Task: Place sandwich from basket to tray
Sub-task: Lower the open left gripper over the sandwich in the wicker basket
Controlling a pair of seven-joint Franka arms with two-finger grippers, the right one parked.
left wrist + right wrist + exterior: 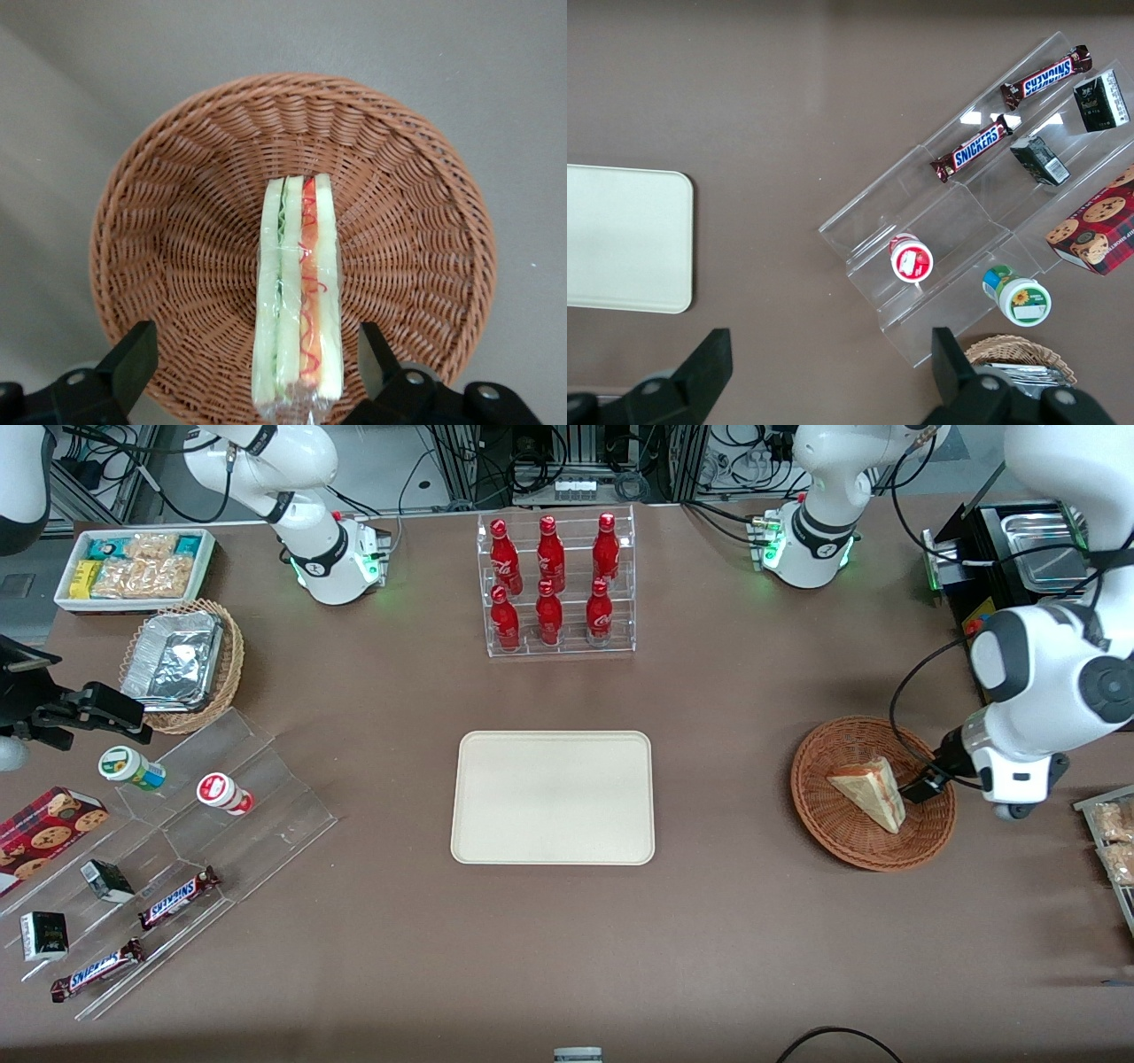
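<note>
The sandwich (869,790) stands on its long edge in the middle of the basket (824,824), so its layered side with the red and green filling faces the wrist camera. I think this position is useful, because the flat bread faces are turned outward and the fingers (133,359) can close on them. The gripper (923,786) sits at the basket's 3 o'clock rim in the front view, well above the table. In the wrist view the fingers are spread wide, one on each side of the sandwich's near end, and they do not touch the bread yet.

The tray (553,797) lies flat in the middle of the worktop (709,939), at 9 o'clock from the basket and well apart from it. It carries nothing, so it is ready for the sandwich.

By count: one sandwich, one reddish basket, one tray. In addition, six red bottles (549,580) stand in a clear rack at 12 o'clock from the tray, and two Snickers bars (177,897) lie on the clear steps toward the parked arm's end.
</note>
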